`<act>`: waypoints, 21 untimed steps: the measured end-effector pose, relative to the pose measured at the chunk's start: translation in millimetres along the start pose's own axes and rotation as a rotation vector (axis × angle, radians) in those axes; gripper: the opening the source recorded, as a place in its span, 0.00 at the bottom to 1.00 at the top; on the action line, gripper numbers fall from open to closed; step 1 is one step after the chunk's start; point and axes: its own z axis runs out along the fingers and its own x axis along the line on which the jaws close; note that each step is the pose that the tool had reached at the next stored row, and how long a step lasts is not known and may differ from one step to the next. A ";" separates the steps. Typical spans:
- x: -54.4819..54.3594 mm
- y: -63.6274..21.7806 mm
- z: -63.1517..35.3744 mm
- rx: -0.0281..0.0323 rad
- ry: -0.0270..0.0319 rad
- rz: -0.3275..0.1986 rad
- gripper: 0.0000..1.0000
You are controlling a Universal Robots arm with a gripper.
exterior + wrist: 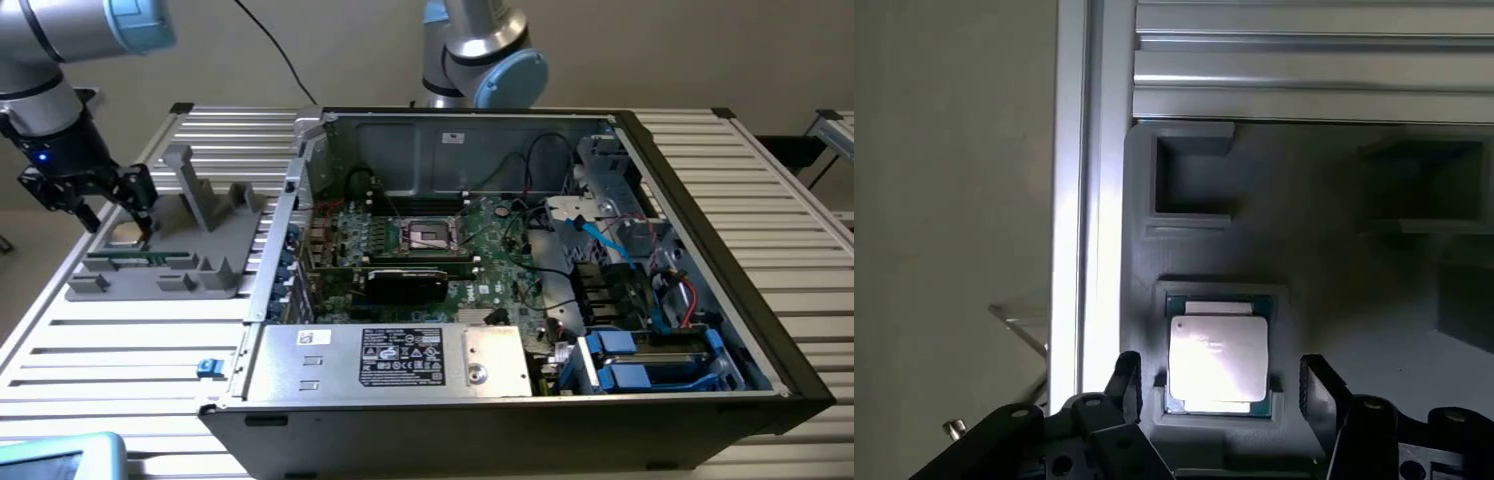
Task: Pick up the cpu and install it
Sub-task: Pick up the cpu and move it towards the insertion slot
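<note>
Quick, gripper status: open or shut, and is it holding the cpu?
Gripper: open, holding nothing. Its fingers stand on either side of the cpu, which lies in the grey holder.

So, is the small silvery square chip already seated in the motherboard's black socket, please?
No, the chip lies in the grey plastic holder's recess, below the open hand.

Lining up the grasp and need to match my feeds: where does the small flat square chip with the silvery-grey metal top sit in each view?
Exterior view: the cpu is a small pale patch on the grey plastic holder, at the exterior view's left, just under the gripper.
Wrist view: the cpu lies flat in a square recess, between the open gripper's black fingers, apart from both.
Shared landmark: the grey plastic holder.
</note>
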 end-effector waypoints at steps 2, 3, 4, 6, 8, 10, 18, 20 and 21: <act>-0.1 1.7 1.1 0.0031 0.0001 0.000 0.75; -0.1 2.9 1.4 0.0076 0.0001 0.000 0.75; -0.1 4.1 1.6 0.0145 0.0004 0.000 0.75; 0.2 5.1 1.8 0.0274 0.0006 0.001 0.75; 1.2 5.4 2.0 0.0307 -0.0001 0.001 0.75; 1.3 5.4 2.7 0.0305 -0.0009 0.001 0.75; -0.2 5.1 12.3 0.0169 -0.0010 0.000 0.75; -0.8 5.1 13.7 0.0098 0.0012 0.000 0.75; -0.8 5.1 14.1 0.0084 0.0041 0.000 0.75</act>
